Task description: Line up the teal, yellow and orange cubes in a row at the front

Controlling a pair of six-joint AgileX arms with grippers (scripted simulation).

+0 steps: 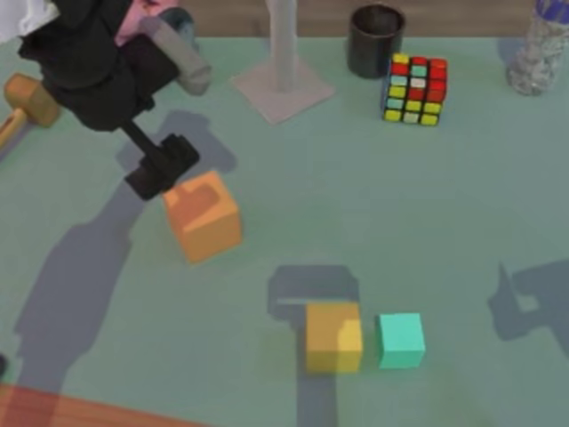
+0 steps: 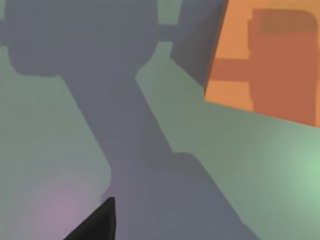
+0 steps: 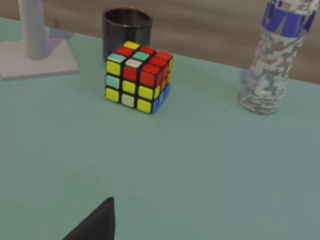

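The orange cube (image 1: 204,216) (image 2: 270,60), the largest, sits left of centre, turned slightly askew. My left gripper (image 1: 163,169) hovers open just behind and to the left of it, not touching, and only one dark fingertip (image 2: 102,220) shows in the left wrist view. At the front, the yellow cube (image 1: 333,336) and the smaller teal cube (image 1: 400,340) stand side by side with a small gap. My right arm is outside the top view. Its wrist view shows one fingertip (image 3: 102,220) over bare table, facing the back right.
Along the back stand a white post on a square base (image 1: 283,84), a black cup (image 1: 375,40) (image 3: 127,27), a multicoloured puzzle cube (image 1: 414,89) (image 3: 138,76) and a patterned bottle (image 1: 542,53) (image 3: 272,60). A wooden mallet (image 1: 31,98) lies at the back left.
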